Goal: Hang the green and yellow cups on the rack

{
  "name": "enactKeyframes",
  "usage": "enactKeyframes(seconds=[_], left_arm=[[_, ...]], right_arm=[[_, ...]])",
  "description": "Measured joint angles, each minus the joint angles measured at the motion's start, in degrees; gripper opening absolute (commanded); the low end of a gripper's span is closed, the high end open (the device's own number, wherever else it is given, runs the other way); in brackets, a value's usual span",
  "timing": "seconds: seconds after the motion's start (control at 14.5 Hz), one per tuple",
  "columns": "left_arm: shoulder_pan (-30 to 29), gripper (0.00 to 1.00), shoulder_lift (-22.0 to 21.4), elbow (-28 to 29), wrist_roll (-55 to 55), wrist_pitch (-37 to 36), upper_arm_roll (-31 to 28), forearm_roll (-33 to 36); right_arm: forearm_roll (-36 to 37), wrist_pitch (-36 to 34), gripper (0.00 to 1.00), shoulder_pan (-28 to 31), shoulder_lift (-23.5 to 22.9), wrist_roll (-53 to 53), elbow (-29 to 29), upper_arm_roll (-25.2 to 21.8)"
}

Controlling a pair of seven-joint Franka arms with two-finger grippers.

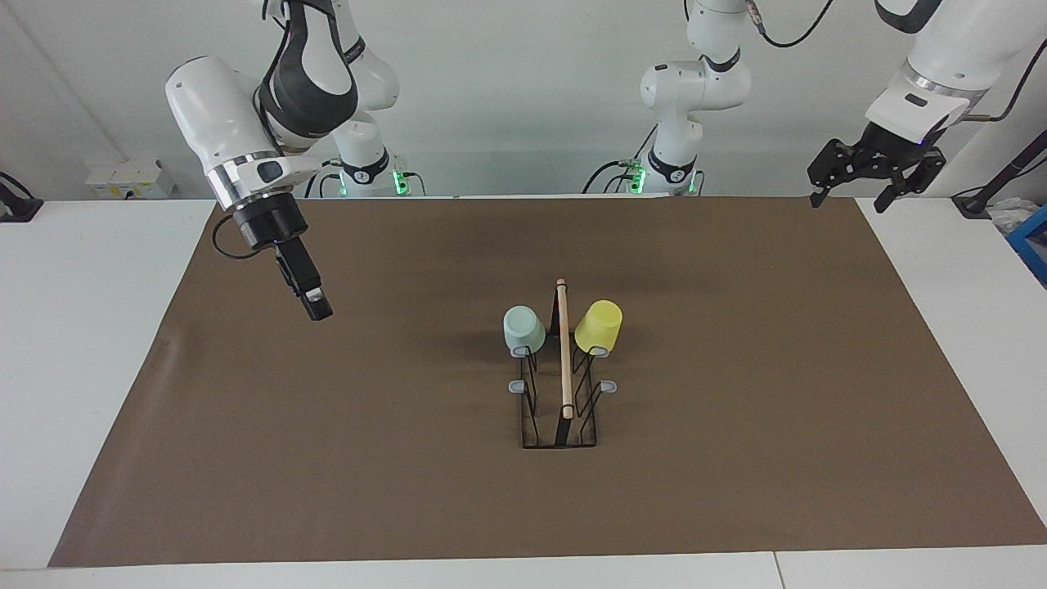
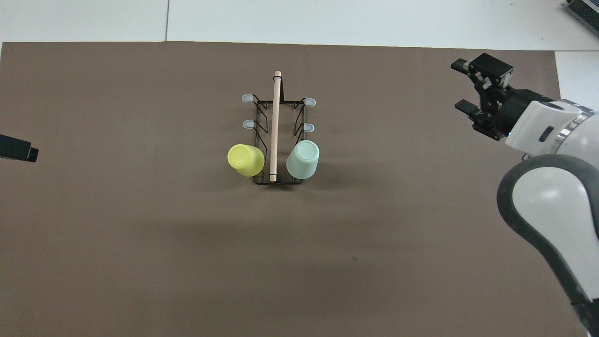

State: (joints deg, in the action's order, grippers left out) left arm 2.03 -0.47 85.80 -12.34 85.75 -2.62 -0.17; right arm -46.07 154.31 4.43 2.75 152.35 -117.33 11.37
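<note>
Both cups up on the rack (image 1: 559, 384), on the pair of pegs nearest the robots: green cup (image 1: 523, 328) on the right arm's side of the wooden rod (image 1: 563, 348), yellow cup (image 1: 599, 325) on the left arm's side. Right gripper (image 2: 462, 84) raised over the brown mat (image 1: 736, 458), spread wide, nothing held. Left gripper (image 1: 847, 197) parked over the mat's corner, fingers apart, likewise empty.
</note>
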Motion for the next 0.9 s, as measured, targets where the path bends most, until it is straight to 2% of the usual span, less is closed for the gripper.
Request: enactKeyframes(seconds=[0.34, 0.62, 0.9], left_arm=[[0.0, 1.0, 0.0, 0.0, 0.0, 0.0, 0.0, 0.0], [0.0, 1.0, 0.0, 0.0, 0.0, 0.0, 0.0, 0.0], [0.0, 1.0, 0.0, 0.0, 0.0, 0.0, 0.0, 0.0]], right_arm=[[5.5, -2.43, 1.0, -0.03, 0.16, -21.77, 0.13, 0.01], [10.43, -3.37, 1.0, -0.45, 0.3, -48.58, 0.18, 0.3], [16.28, -9.3, 1.0, -0.42, 0.51, -78.09, 1.03, 0.28]])
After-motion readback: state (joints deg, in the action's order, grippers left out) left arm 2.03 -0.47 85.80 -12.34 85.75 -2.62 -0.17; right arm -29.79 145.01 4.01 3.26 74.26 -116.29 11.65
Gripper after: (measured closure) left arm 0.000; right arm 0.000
